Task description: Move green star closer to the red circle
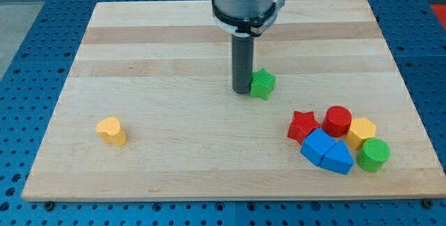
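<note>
The green star point(263, 84) lies near the middle of the wooden board point(139, 51). My tip point(242, 91) stands right against the star's left side. The red circle point(337, 121) sits lower right of the star, in a cluster of blocks, about a hundred pixels away.
Around the red circle lie a red star point(302, 125), two blue blocks point(326, 151), a yellow block point(362, 131) and a green circle point(373, 155). Another yellow block point(111, 130) sits alone at the lower left.
</note>
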Robot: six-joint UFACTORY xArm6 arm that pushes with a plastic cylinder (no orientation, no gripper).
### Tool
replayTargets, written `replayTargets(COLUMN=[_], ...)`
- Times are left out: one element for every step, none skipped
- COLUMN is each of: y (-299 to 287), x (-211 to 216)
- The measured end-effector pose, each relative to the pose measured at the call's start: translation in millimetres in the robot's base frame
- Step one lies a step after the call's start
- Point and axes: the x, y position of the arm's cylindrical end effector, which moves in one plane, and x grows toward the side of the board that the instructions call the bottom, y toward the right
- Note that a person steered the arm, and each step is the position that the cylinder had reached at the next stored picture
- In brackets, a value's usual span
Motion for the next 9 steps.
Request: replayTargets(y=[24, 47, 68, 88, 90, 75, 97, 123, 125], x=[0, -1, -1, -1, -2, -31, -44, -51, -51])
